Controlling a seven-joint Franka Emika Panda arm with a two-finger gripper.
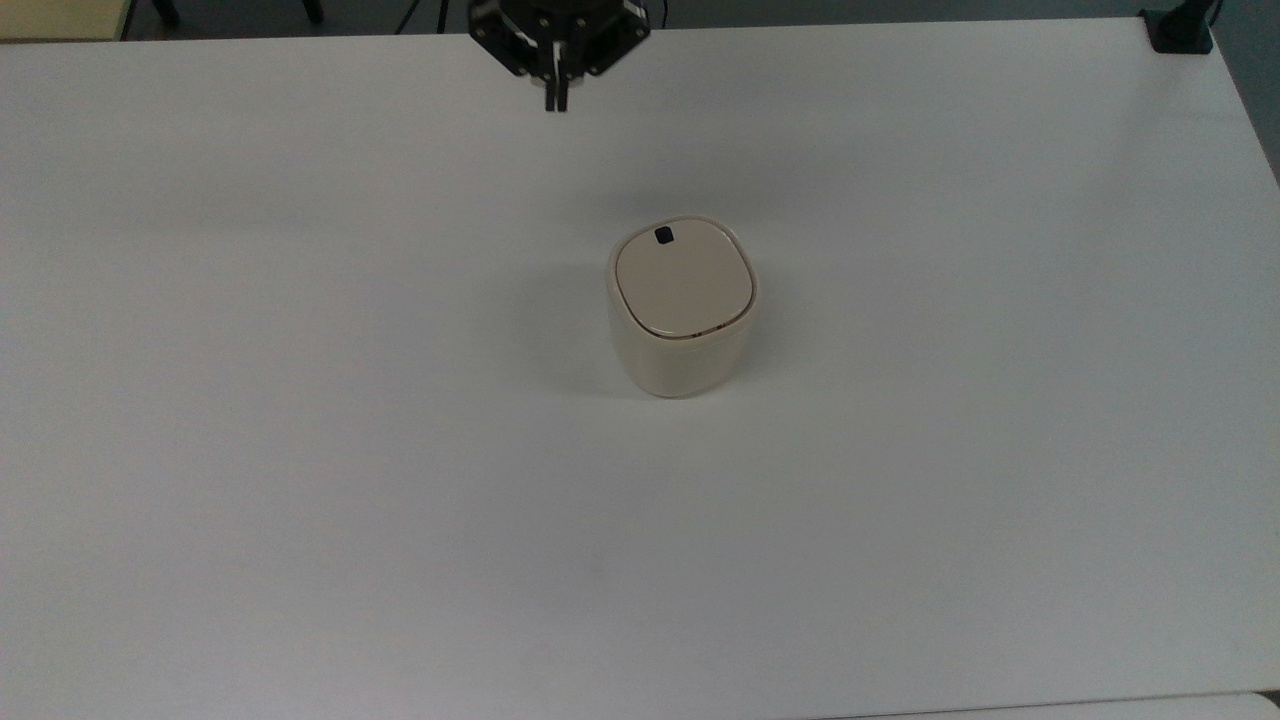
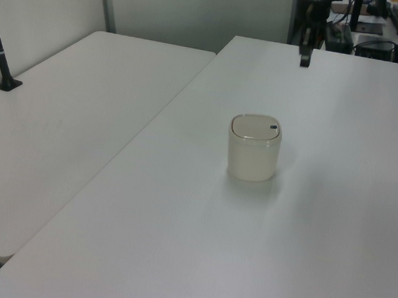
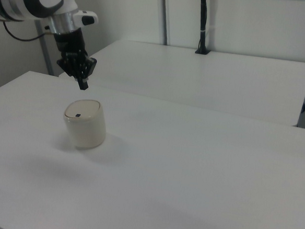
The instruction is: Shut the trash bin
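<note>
Top view: the trash bin [image 1: 683, 315] is seen standing upright on the white table [image 1: 300, 400], slightly toward 1 o'clock from the table centre. Its lid [image 1: 683, 282] lies flat and flush within the rim, the black square mark [image 1: 663, 235] at the lid's 11 o'clock. The closing step is judged complete; only clearing the arm away appears to be left. The gripper [image 1: 556, 100] is located at 11 o'clock from the bin, well apart from it, near the table's far edge. Its fingers are slightly apart, nothing held between them.

Left view: the bin [image 2: 254, 149] is shown mid-table with the lid seated level. The gripper [image 2: 304, 59] hangs at 1 o'clock from the bin, raised clear of it, fingers directed downward.

Right view: the bin [image 3: 85, 124] is placed near the table's 9 o'clock side. The gripper [image 3: 82, 84] is held above the bin at 12 o'clock, not touching, with the wrist tilted and the fingertips pointed down
</note>
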